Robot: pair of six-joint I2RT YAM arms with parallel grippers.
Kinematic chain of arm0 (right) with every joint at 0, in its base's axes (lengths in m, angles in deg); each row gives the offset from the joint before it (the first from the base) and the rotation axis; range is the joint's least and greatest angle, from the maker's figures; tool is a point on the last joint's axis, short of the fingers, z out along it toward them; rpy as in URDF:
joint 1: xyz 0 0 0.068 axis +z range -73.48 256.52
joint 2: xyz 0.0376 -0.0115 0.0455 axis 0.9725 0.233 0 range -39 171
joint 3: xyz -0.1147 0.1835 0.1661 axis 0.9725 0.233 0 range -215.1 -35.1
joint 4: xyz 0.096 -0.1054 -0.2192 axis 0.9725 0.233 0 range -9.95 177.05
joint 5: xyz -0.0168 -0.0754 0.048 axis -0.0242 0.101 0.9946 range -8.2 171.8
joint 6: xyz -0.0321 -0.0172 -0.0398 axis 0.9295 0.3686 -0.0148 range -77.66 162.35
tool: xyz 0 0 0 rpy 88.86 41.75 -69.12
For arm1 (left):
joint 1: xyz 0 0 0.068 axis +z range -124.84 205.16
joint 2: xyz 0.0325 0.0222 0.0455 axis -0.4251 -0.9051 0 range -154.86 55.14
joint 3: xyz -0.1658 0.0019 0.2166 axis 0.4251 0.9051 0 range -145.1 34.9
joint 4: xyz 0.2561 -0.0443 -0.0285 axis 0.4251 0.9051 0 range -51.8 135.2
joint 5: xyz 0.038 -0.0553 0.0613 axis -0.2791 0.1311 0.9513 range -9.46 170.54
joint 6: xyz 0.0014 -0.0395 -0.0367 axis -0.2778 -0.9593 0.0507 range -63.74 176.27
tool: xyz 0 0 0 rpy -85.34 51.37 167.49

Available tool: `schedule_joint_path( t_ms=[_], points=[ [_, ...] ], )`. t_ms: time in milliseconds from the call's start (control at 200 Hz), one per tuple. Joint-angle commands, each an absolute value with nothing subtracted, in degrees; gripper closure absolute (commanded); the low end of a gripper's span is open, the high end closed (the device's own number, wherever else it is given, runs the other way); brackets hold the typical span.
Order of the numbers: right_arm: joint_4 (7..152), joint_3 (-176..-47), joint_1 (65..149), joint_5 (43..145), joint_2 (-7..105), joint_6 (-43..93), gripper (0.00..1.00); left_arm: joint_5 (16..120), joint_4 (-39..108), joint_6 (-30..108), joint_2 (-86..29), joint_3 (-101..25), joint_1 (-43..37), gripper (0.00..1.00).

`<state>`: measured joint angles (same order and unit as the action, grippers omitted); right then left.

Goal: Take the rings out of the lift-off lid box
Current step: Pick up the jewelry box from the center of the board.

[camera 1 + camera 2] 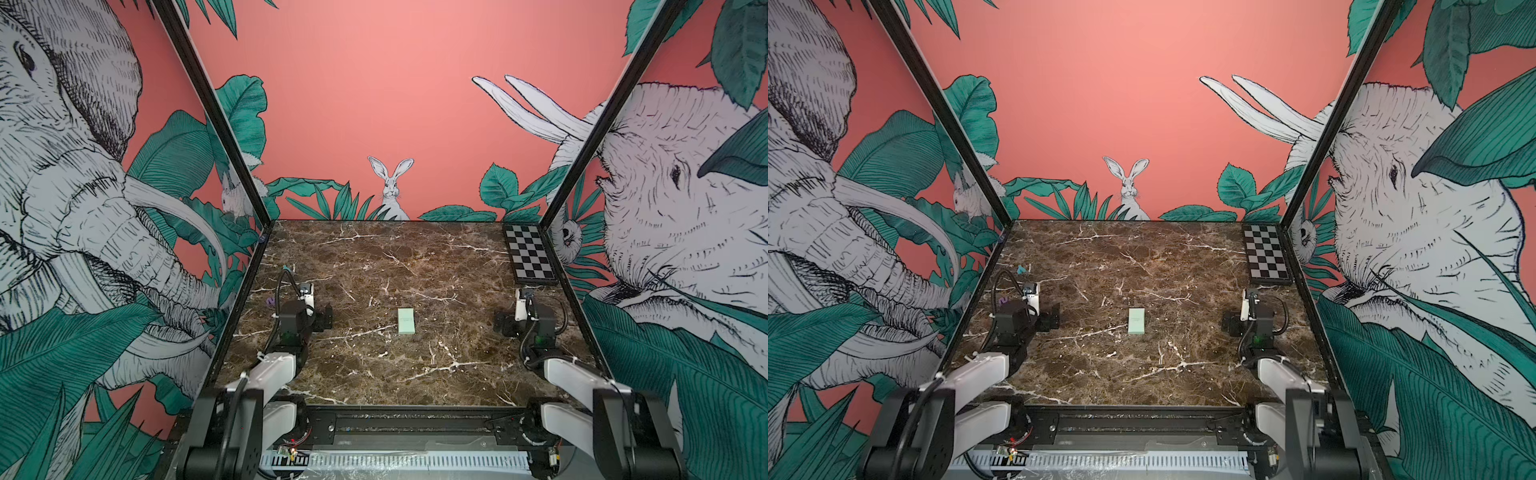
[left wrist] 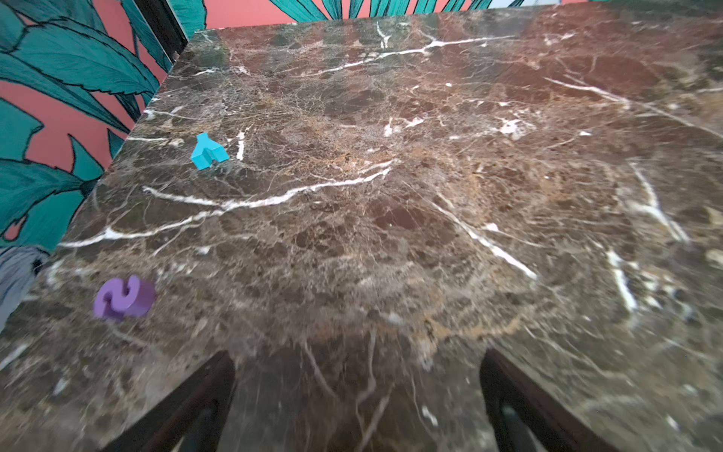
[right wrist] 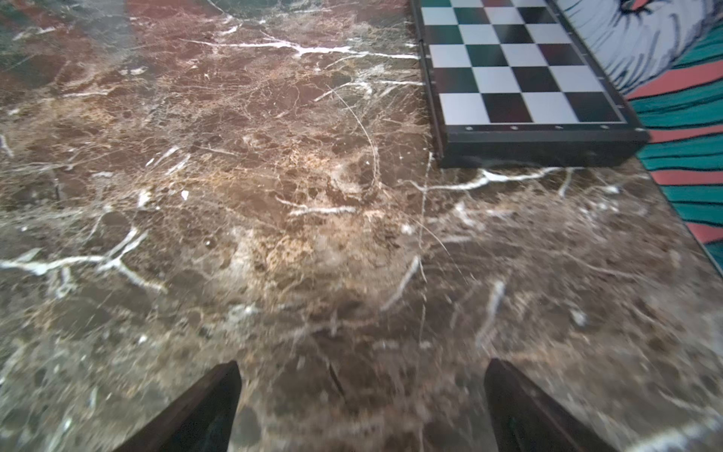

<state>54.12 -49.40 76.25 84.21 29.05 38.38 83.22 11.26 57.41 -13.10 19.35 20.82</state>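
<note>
Right now, you are looking at the lift-off lid box lying flat near the middle of the marble table, showing in both top views. Its mint lid is sitting on, hiding the inside. The left gripper is sitting low over bare marble to the box's left, jaws standing wide apart and holding nothing. The right gripper is mirroring it on the box's right, jaws likewise spread and empty. Both are well apart from the box. A checkerboard is lying in the far right corner. A purple bit and a teal bit are lying near the table's left edge.
</note>
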Motion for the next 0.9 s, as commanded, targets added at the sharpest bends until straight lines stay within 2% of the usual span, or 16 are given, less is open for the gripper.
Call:
schedule_joint_path(
  t_ms=[0,380,565,895],
  points=[
    [26.57,-56.95,75.83,88.43,49.77,43.93,0.01,84.64,-11.06,62.70,-33.86,11.11,22.36,0.00],
    [26.88,-57.11,75.82,88.48,49.81,43.84,0.01,84.65,-11.16,62.71,-33.88,11.00,22.35,0.00],
    [28.33,-57.86,75.81,83.63,49.86,42.21,0.01,84.58,-10.99,62.69,-33.71,11.08,22.37,0.00],
    [28.18,-57.77,75.82,83.39,49.87,42.16,0.01,84.58,-11.11,62.73,-33.80,11.08,22.36,0.00]
  ],
)
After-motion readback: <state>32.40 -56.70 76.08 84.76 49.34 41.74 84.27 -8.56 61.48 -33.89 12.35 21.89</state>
